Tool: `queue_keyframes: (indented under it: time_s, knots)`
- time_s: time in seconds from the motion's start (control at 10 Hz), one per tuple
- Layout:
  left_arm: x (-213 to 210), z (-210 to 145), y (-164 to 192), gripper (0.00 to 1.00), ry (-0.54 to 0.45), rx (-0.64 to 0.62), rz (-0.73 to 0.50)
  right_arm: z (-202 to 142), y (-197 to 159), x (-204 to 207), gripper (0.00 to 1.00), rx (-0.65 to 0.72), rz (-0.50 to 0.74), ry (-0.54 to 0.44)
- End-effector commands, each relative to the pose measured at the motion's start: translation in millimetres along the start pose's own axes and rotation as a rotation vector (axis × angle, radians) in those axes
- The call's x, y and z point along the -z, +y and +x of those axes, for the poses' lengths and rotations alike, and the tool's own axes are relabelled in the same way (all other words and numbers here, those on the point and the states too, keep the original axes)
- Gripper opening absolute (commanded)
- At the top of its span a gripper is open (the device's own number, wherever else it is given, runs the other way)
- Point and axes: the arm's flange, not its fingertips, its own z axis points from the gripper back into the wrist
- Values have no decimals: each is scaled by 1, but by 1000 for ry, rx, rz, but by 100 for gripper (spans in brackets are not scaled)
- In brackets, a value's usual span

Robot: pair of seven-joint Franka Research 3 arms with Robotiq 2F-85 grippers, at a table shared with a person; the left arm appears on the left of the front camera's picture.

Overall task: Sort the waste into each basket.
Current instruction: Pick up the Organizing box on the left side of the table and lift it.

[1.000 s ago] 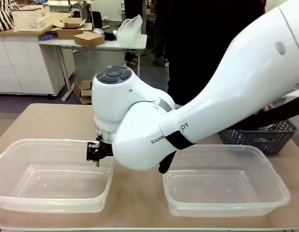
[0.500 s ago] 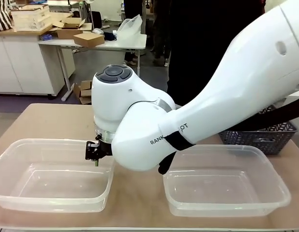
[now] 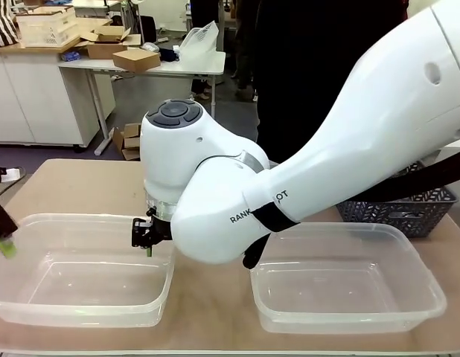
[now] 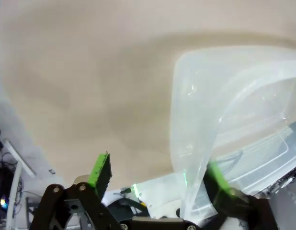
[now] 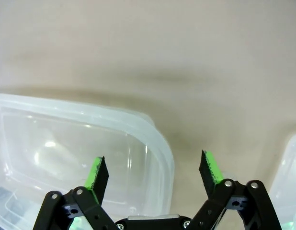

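Two see-through plastic tubs with rounded corners and rolled rims sit side by side on the smooth tan tabletop [image 3: 209, 301]: the left tub [image 3: 66, 312] and the right tub [image 3: 342, 318]. A dark slate-blue basket [image 3: 409, 212] with lattice sides stands at the far right, just behind the right tub. The right pincer [image 3: 148, 236], black with green pads, hangs at the far right corner of the left tub. Its fingers are spread, with nothing between them, and in its wrist view that rounded corner lies below the gap. The left pincer [image 3: 4, 242] hovers at the left tub's left edge, fingers likewise spread; in its wrist view one finger shows through the glossy wall.
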Motion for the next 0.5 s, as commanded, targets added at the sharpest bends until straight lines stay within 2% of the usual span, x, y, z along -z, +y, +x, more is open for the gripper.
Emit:
queue_keyframes:
  time_s: [0.0,0.1,0.2,0.3,0.4]
  knots:
    - [63,-52,-24,40,-7,-2,14,-1,0,-1,42,-11,-15,29]
    - [62,-53,-24,40,-8,6,27,0,0,0,0,-1,-16,36]
    - [61,-54,-25,0,-7,6,28,-1,0,1,0,2,-15,36]
    - [61,-54,-25,36,-9,8,34,-1,0,1,0,6,-15,37]
    - [60,-53,-24,0,-10,9,32,-1,-1,1,15,10,-13,36]
